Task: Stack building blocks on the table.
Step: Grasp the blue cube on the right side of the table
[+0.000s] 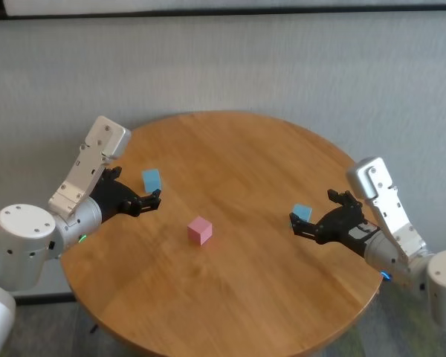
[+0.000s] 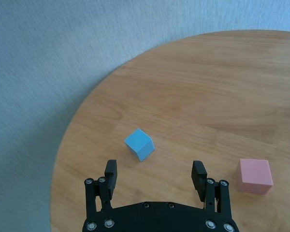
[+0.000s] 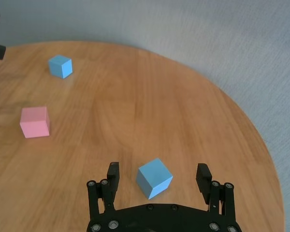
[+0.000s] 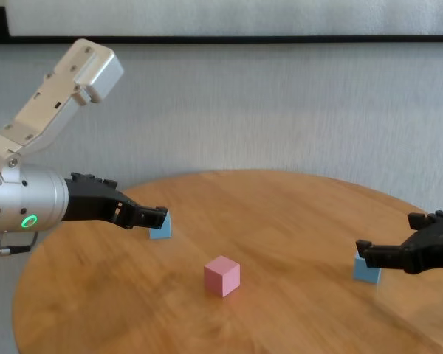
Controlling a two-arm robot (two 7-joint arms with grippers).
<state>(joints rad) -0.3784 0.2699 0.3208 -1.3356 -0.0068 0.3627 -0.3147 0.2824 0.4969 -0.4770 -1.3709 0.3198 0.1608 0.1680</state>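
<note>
The table (image 1: pixel 230 297) is honey-brown wood with visible plank grain, smooth with a soft sheen. At its middle the pink cube (image 1: pixel 200 230) looks matt and plain; the blue cubes left (image 1: pixel 152 179) and right (image 1: pixel 302 213) of it are equally matt. Both grippers, left (image 1: pixel 154 198) and right (image 1: pixel 293 222), look like matt black plastic with small shiny screws. The wall (image 1: pixel 282 67) behind the table looks finely textured, grey and matt.

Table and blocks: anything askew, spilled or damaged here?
Nothing stands out. The pink block and two blue blocks sit flat and apart on the table, unstacked; no damage.
</note>
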